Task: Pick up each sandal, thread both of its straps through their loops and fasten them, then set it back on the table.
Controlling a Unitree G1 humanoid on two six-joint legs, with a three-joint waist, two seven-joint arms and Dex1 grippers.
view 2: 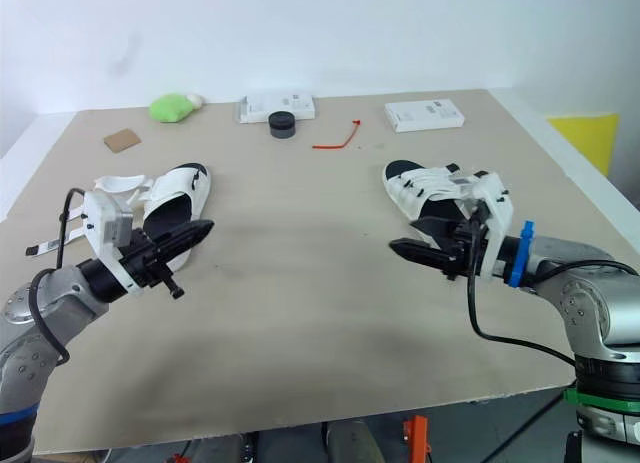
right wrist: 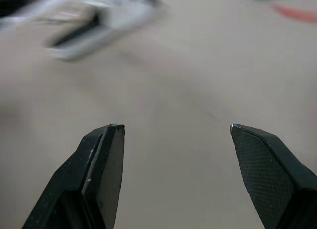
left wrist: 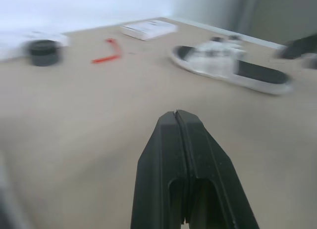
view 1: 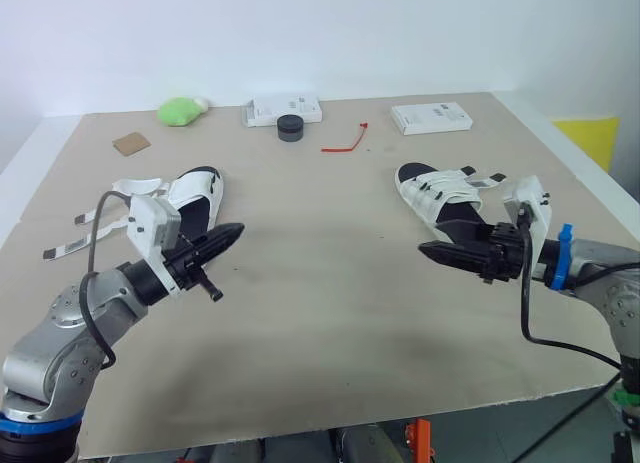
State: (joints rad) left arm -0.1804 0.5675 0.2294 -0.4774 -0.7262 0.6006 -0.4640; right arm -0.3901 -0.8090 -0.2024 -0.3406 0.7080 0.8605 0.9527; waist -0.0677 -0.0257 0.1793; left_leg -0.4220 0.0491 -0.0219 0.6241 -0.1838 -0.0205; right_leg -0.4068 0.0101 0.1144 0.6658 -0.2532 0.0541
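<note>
Two white sandals with black footbeds lie on the tan table [view 1: 330,313]. The left sandal [view 1: 192,197] has its straps [view 1: 70,247] loose, splayed out toward the table's left side. The right sandal [view 1: 440,191] has its straps lying across the footbed. My left gripper [view 1: 234,232] hovers just right of the left sandal, shut with nothing in it; its fingers [left wrist: 193,160] are pressed together. My right gripper [view 1: 426,249] hovers in front of the right sandal's near end, open and empty, with a wide gap between its fingers [right wrist: 101,164].
Along the back stand a green soft object [view 1: 180,110], a white box [view 1: 283,109], a black puck [view 1: 290,127], a red tie [view 1: 345,143] and a second white box [view 1: 431,117]. A brown square [view 1: 131,142] lies back left. A yellow sheet [view 1: 590,138] lies off the right edge.
</note>
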